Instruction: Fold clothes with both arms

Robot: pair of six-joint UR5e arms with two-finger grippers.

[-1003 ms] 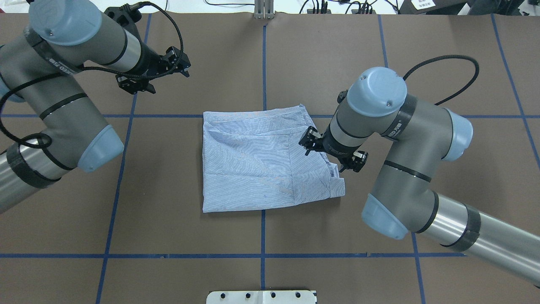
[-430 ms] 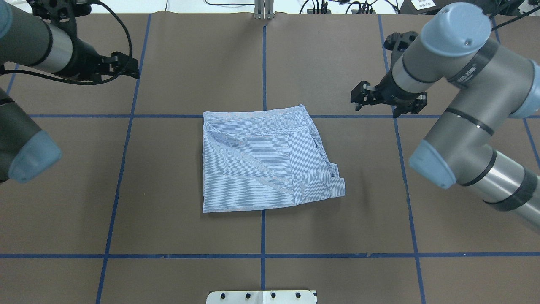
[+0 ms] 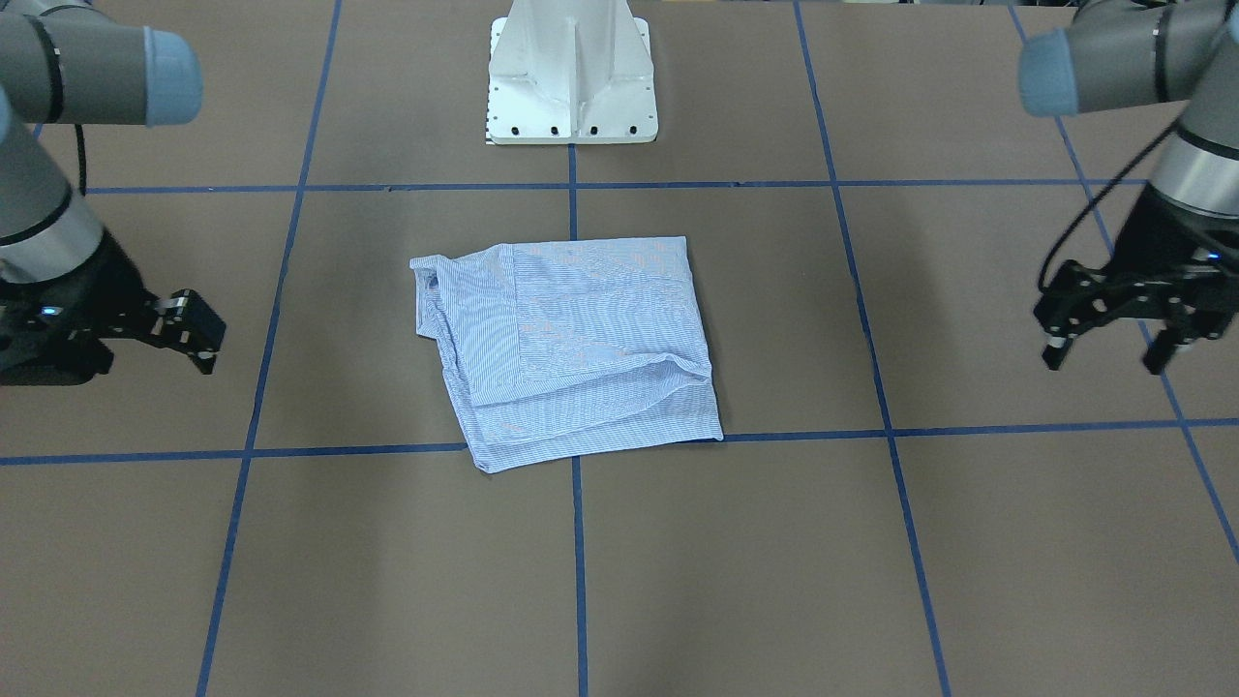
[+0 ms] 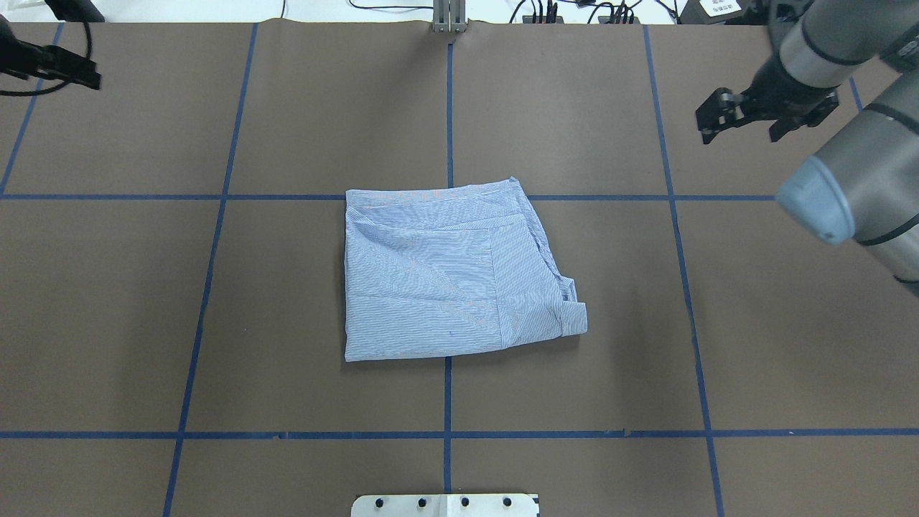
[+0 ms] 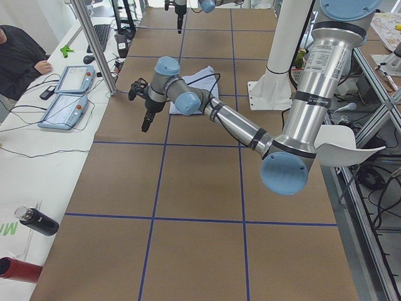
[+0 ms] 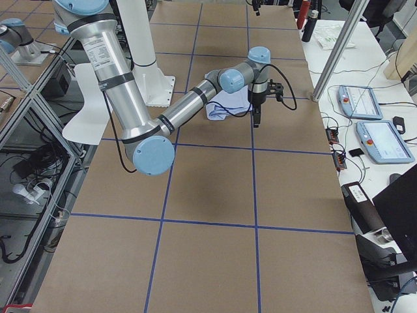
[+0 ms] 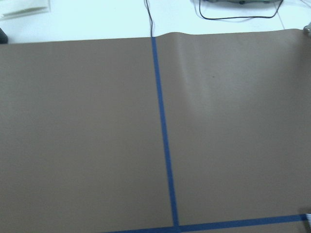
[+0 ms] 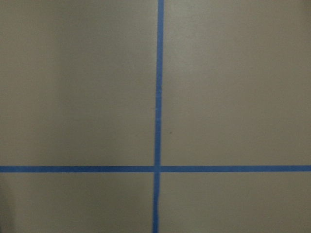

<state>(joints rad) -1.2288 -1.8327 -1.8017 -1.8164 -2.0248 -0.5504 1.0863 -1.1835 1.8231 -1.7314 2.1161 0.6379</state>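
Shirt (image 4: 452, 276): folded into 1 compact, slightly skewed rectangle, lying flat at the centre of the table (image 4: 287, 323), with the collar end toward the robot's right.
Left gripper (image 3: 1103, 353): jaws spread wide, holding nothing, well apart from the shirt.
Right gripper (image 3: 208, 339): jaws parted, holding nothing, well apart from the shirt.
Step in hand: folding appears finished, and both arms stand clear.
Next move: probably parking only. Any tidying would call for both grippers to reach the cloth's edges.
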